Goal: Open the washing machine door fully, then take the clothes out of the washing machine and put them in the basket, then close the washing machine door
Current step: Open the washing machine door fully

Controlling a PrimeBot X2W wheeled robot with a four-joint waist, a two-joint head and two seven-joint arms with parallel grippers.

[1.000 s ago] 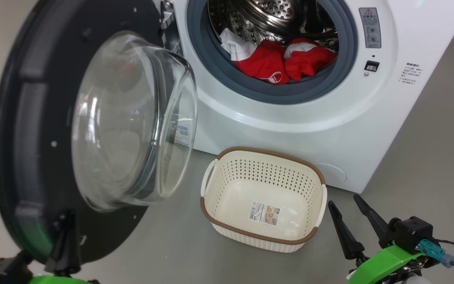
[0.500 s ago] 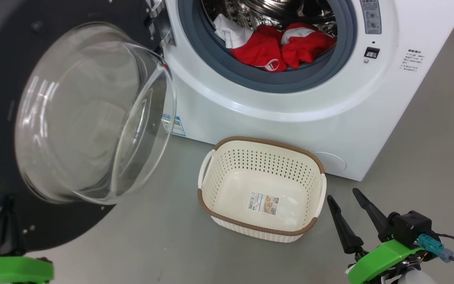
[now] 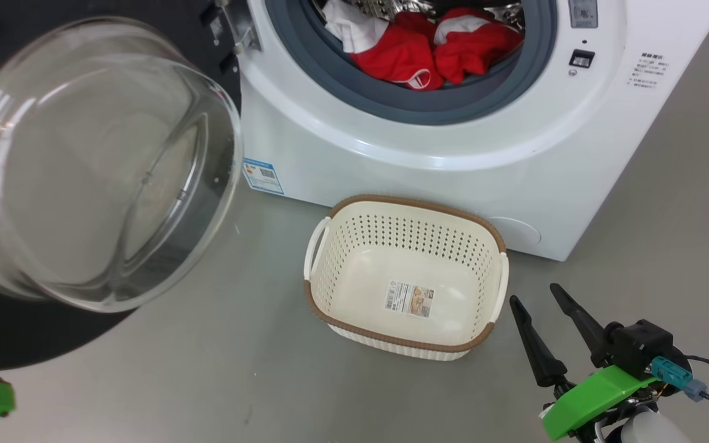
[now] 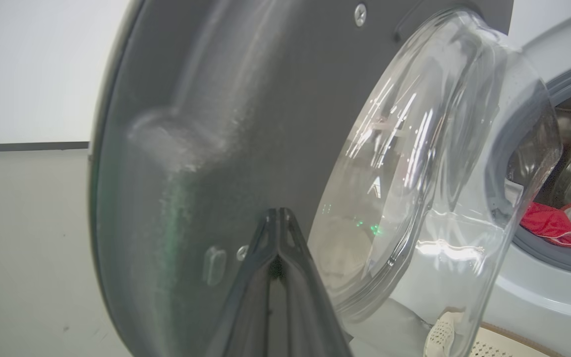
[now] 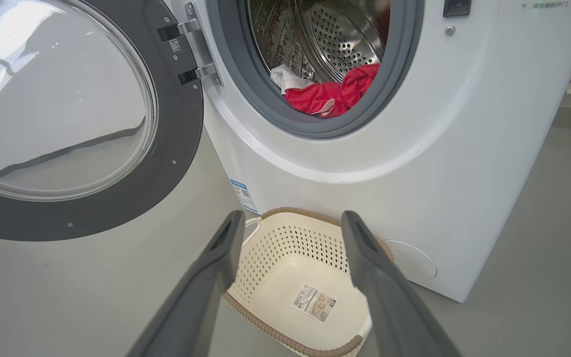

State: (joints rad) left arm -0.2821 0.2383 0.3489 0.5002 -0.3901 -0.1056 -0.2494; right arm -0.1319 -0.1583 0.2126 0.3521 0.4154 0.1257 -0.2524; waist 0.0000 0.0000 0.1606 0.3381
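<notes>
- The left jaws are pressed together with nothing seen between them. Their dark fingers (image 4: 278, 277) meet in a single point.
- Right ahead of that point, very close, is the washing machine door (image 4: 216, 99). The tip lies against or just short of the dull dark inner ring, and contact cannot be told.
- The door's clear glass bowl (image 4: 439, 163) bulges out just to the right of the left jaws' tip.
- The right jaws are spread wide and hold nothing. Their two fingers (image 5: 206, 277) hang above the grey floor (image 3: 237, 369).
- The basket (image 3: 404, 240) sits on the floor just ahead of the right jaws. In the right wrist view it shows between and below the fingertips. There is only a paper label (image 3: 408, 299) on its bottom.
- Beyond the basket, farther ahead of the right jaws, stands the washing machine (image 3: 453, 178), close behind the basket's far rim.
- The clothes (image 3: 428, 52) lie ahead of and above the right jaws, well apart from them. It is a red heap with white cloth, resting in the mouth of the steel drum (image 5: 345, 34) against the grey gasket (image 3: 404, 111).
- The door stands swung wide on its hinge (image 5: 196, 49), off to the left of the right jaws.
- A small blue-white label (image 3: 263, 176) sits low on the machine's front, ahead and to the left of the right jaws, beside the basket.
</notes>
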